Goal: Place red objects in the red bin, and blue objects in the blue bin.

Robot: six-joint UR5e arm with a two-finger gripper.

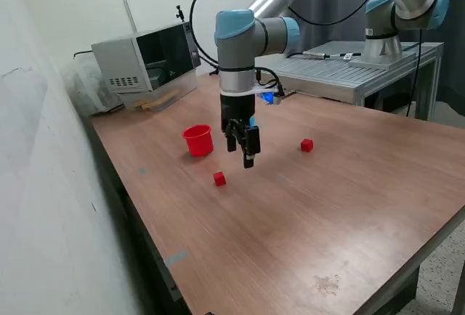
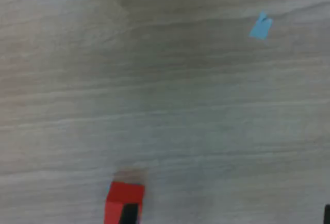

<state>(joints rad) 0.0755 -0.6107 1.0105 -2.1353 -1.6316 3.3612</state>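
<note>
A red cube (image 1: 219, 178) lies on the wooden table (image 1: 305, 228), in front of the red cup (image 1: 197, 141), which stands upright. A second red cube (image 1: 306, 145) lies further toward the exterior view's right. My gripper (image 1: 245, 152) hangs open and empty well above the table, between the two cubes and close beside the cup. In the wrist view the near red cube (image 2: 124, 201) sits at the frame edge, partly behind one dark fingertip (image 2: 129, 214). The blue cup is mostly hidden behind my gripper, and the dark-blue cubes are out of view.
A grey microwave-like box (image 1: 145, 57) stands at the back on the exterior view's left. A metal bench (image 1: 349, 68) with a second arm's base is behind the table. Small blue tape scraps (image 2: 261, 27) (image 1: 174, 258) stick to the tabletop.
</note>
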